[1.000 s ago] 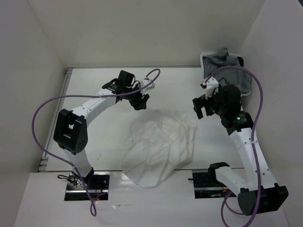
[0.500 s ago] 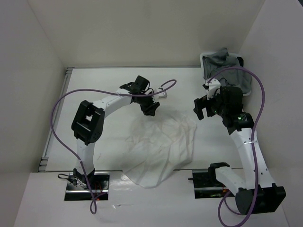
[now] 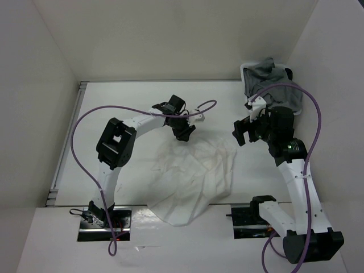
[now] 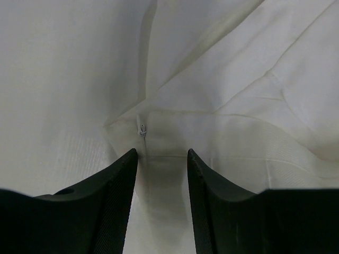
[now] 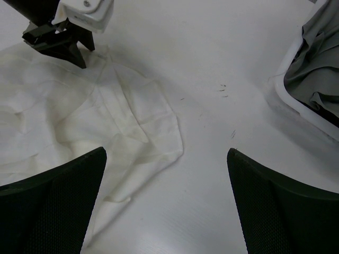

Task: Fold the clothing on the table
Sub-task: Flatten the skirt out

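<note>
The clothing, a crumpled white skirt (image 3: 193,176), lies in the middle of the table (image 3: 114,105). My left gripper (image 3: 183,135) is down at the skirt's far edge. In the left wrist view its black fingers straddle a fabric corner (image 4: 159,132) with a small tag; the left gripper (image 4: 161,153) is open, with a narrow gap and fabric beneath. My right gripper (image 3: 242,132) hovers wide open above the skirt's far right edge. The right gripper (image 5: 165,151) holds nothing, and that view shows the skirt (image 5: 106,116) lower left and the left gripper (image 5: 58,37) upper left.
A small white bin (image 3: 248,85) with grey garments (image 3: 272,74) sits at the table's far right corner, close behind my right arm; its rim (image 5: 294,103) shows at the right of the right wrist view. White walls enclose the table on three sides.
My left arm swung right and came down onto the skirt's far edge, its jaws narrowing. The right arm has barely moved.
</note>
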You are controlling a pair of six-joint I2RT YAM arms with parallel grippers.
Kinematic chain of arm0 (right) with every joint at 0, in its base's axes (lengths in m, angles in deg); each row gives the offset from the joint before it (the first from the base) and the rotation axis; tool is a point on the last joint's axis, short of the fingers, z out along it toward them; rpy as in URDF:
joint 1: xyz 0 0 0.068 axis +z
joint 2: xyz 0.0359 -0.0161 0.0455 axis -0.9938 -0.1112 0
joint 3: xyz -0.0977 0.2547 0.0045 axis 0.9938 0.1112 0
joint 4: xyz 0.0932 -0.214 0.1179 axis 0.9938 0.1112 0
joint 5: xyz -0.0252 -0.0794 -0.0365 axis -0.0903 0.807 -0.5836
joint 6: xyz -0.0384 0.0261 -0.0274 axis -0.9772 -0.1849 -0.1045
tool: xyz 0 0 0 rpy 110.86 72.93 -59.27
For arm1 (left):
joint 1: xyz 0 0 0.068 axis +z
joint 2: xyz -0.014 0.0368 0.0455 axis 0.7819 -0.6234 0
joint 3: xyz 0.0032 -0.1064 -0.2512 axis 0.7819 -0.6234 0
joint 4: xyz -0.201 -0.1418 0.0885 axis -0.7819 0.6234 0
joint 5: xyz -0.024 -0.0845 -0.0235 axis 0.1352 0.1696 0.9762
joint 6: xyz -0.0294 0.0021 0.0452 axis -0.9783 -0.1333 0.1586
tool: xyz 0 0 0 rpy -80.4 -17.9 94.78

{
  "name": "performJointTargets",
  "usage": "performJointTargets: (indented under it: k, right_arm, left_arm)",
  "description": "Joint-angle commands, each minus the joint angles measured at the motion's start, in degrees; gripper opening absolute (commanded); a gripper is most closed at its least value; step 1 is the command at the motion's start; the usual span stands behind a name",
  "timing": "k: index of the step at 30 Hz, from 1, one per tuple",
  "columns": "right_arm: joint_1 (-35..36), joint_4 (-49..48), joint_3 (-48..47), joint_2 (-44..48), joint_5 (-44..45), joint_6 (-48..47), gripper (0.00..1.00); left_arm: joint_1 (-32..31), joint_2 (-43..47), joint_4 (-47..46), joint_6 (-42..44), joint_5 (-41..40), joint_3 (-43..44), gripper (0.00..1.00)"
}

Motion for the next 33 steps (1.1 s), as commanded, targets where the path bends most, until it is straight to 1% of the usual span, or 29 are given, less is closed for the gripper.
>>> performJointTargets:
  k: [1, 11, 17, 19, 24, 26, 28, 33]
  right_arm:
    - [-0.22, -1.19, 0.41, 0.95, -1.28, 0.61, 0.99]
    - [-0.22, -1.19, 0.41, 2.0, -1.28, 0.08, 0.99]
    - [-0.22, -1.19, 0.41, 2.53, -1.81, -0.45, 0.99]
    - [-0.22, -1.19, 0.41, 2.53, -2.34, -0.45, 0.99]
    - [-0.22, -0.67, 0.41, 2.53, -2.95, -0.97, 0.99]
    - [-0.22, -0.66, 0.41, 2.53, -2.95, -0.97, 0.99]
    - [-0.22, -0.66, 0.41, 2.53, -2.95, -0.97, 0.99]
    - [-0.22, -0.66, 0.41, 3.05, -2.95, -0.97, 0.99]
  left_arm:
    - [-0.38, -0.44, -2.35, -1.77, -1.36, 2.09, 0.5]
    - [-0.99, -0.97, -2.88, -2.39, -1.98, 2.09, 0.5]
    - [-0.99, -0.97, -4.1, -3.45, -5.31, 2.09, 0.5]
    - [-0.99, -0.97, -4.11, -3.97, -6.72, 2.09, 0.51]
    - [-0.99, -0.97, -5.52, -4.68, -10.41, 2.09, 0.59]
    - [-0.99, -0.97, -6.04, -5.29, -10.94, 2.09, 0.59]
    - [-1.52, -0.97, -6.04, -5.3, -11.47, 2.09, 0.62]
    - [-1.52, -0.97, -6.04, -5.82, -11.48, 2.09, 0.62]
